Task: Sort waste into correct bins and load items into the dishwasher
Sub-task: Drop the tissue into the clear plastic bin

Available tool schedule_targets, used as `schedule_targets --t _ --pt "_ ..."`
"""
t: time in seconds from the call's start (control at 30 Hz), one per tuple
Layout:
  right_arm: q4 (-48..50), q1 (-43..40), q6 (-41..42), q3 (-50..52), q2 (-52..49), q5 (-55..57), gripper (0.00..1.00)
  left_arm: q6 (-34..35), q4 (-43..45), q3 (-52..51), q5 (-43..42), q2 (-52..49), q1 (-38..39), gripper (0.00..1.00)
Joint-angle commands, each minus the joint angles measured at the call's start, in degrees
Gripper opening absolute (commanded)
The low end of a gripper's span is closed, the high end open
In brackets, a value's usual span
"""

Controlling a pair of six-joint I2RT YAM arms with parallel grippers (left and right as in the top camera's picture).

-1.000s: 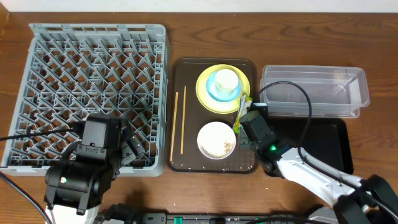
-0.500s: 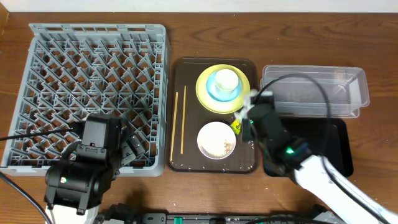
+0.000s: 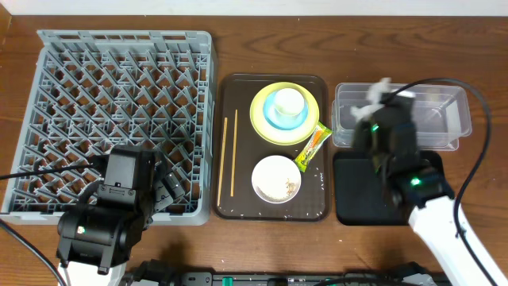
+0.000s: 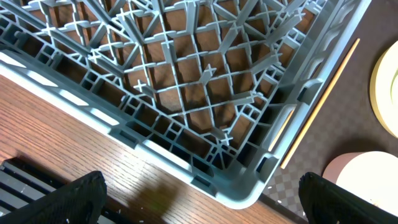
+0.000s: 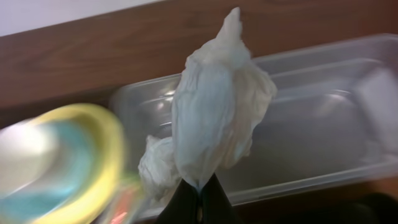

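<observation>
Overhead: the right claw [image 3: 379,91] has swung off the dark brown serving tray [image 3: 238,87] to above the clear rectangular plastic tub [image 3: 444,119], carrying the crumpled white tissue [image 3: 370,98]. The green-and-yellow plastic wrapper [image 3: 312,148] lies left of the tub, unsorted.

Left wrist: the left claw [image 4: 199,205] gapes empty, well left of the tub.

Right wrist: the claw is pinched on the tissue above the tub; release looks next.

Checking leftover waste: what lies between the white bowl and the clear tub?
The green-and-yellow wrapper, lying on the brown serving tray; the overhead view shows it.
</observation>
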State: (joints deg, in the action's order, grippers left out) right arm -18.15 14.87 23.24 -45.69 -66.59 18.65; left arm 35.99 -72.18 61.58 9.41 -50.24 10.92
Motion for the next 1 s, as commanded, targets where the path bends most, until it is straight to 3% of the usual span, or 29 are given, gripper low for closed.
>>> schedule_targets --t 0.0,0.2,0.3,0.33,0.37,0.4,0.43,0.57,0.67,0.87,0.97 --pt "1.88 -6.97 -0.83 -0.04 -4.48 1.86 0.01 -0.33 -0.28 0.35 0.94 0.09 -0.24 1.00" --pt "7.08 -14.21 -0.81 -0.04 -13.05 -3.78 0.02 -0.33 -0.28 0.35 0.94 0.09 -0.24 1.00" --pt "9.97 -16.15 -0.98 -0.07 -15.56 -6.54 0.12 -0.33 -0.28 0.35 0.94 0.09 -0.24 1.00" --pt "10.45 -16.72 -1.27 -0.07 -15.65 -6.54 0.19 -0.33 -0.28 0.35 0.94 0.09 -0.24 1.00" --pt "10.49 -17.31 -1.27 -0.13 -15.41 -6.54 0.52 -0.33 -0.28 0.35 0.94 0.09 -0.24 1.00" --pt "9.75 -18.05 -1.27 -0.50 -14.45 -7.23 0.75 -0.33 -0.28 0.35 0.94 0.09 -0.24 1.00" --pt "8.90 -18.36 -1.29 -0.83 -13.40 -7.89 0.83 -0.33 -0.28 0.35 0.94 0.09 -0.24 1.00" --pt "4.39 -18.51 -3.37 -2.99 -7.74 -13.88 0.98 -0.33 -0.28 0.35 0.94 0.09 -0.24 1.00" --pt "1.11 -18.51 -8.94 -4.85 -2.14 -29.55 0.99 -0.33 -0.28 0.35 0.94 0.09 -0.24 1.00" --pt "0.74 -17.29 -7.15 -4.87 6.40 -55.12 0.99 -0.33 -0.28 0.35 0.94 0.09 -0.24 1.00" --pt "-1.40 -13.86 -3.02 -4.87 6.95 -58.42 0.66 -0.33 -0.28 0.35 0.94 0.09 -0.24 1.00"
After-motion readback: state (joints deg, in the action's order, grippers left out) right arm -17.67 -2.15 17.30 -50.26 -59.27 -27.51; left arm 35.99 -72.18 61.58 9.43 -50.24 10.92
